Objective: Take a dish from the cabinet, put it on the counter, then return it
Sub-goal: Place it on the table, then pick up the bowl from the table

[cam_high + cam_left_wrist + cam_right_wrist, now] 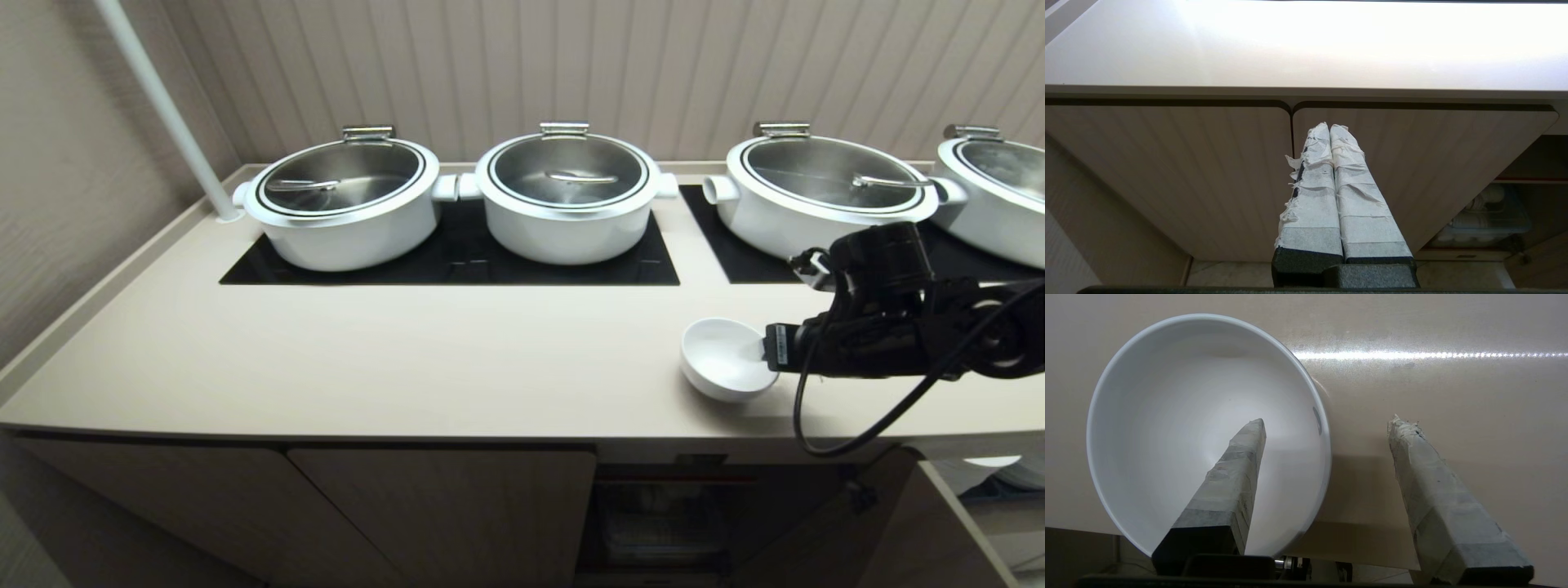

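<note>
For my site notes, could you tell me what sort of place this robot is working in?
Probably a buffet or catering serving line: four large white lidded pots sit on black glass hob panels set into a long beige counter, with crockery stored in the open cabinet underneath.

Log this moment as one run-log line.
stage: bowl set on counter | right gripper: open, straddling bowl rim | left gripper: shut, parked before cabinet | next: likely regrasp, return
</note>
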`<state>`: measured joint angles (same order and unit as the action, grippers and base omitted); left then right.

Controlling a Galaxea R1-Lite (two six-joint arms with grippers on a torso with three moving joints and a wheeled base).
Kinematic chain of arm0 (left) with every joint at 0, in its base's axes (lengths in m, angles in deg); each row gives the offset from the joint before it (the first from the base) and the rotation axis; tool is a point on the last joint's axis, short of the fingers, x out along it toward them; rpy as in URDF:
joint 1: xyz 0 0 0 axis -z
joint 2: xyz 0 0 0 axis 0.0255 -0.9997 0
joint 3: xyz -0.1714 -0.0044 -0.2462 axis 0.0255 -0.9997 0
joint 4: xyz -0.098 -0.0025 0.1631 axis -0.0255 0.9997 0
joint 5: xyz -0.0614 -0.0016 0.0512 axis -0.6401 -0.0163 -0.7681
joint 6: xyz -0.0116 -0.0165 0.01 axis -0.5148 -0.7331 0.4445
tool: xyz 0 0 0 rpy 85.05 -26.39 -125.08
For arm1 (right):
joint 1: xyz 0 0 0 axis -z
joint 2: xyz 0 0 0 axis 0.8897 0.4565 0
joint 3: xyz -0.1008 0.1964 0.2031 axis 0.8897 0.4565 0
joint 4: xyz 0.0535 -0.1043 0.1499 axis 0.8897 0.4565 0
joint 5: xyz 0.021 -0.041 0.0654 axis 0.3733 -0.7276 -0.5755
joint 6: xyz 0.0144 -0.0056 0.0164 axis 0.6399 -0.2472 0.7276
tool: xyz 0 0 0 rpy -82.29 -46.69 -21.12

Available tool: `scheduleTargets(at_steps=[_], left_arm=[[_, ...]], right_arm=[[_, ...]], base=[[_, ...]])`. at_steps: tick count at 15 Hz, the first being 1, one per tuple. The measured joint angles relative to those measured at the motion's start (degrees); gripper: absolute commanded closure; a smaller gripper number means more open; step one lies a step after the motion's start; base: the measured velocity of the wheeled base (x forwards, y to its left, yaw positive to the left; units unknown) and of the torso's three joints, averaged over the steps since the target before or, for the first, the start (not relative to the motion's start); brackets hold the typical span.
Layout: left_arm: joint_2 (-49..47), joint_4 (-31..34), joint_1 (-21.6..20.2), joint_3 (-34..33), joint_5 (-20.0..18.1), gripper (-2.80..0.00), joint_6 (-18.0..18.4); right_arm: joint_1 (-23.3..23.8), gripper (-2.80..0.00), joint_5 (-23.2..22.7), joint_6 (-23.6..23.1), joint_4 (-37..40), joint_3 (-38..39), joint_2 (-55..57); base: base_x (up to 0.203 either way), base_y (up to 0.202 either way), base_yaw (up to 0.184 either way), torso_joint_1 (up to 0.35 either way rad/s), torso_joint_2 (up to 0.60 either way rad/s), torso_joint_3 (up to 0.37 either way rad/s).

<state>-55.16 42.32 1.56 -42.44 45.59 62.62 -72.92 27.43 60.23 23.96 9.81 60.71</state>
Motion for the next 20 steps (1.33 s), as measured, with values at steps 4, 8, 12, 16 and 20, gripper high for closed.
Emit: scheduleTargets(at_steps=[4,8,12,16,20], left_arm=[[0.0,0.0,0.0,0.0,0.0,0.00,0.0],[0.0,0.0,0.0,0.0,0.0,0.00,0.0],[0.0,0.0,0.0,0.0,0.0,0.00,0.0],[0.0,0.0,0.0,0.0,0.0,0.00,0.0],[0.0,0.0,0.0,0.0,0.0,0.00,0.0]], right_arm=[[-0.1,-2.80,0.1,-0.5,-0.1,0.0,-0.4],[-0.2,-2.80,0.3,-4.1,-2.0,1.5,-2.2],[-0.2,-2.80,0.7,-8.3,-13.5,6.8,-4.4],[-0.1,0.00,0.8,-13.7,-26.1,17.1,-9.4],[-0.1,0.00,3.9,-14.5,-29.8,22.2,-15.9]], base=[[0.000,0.000,0.000,0.000,0.00,0.000],[0.000,0.000,0.000,0.000,0.00,0.000],[0.000,0.000,0.000,0.000,0.00,0.000],[0.000,0.000,0.000,0.000,0.00,0.000],[0.000,0.000,0.000,0.000,0.00,0.000]])
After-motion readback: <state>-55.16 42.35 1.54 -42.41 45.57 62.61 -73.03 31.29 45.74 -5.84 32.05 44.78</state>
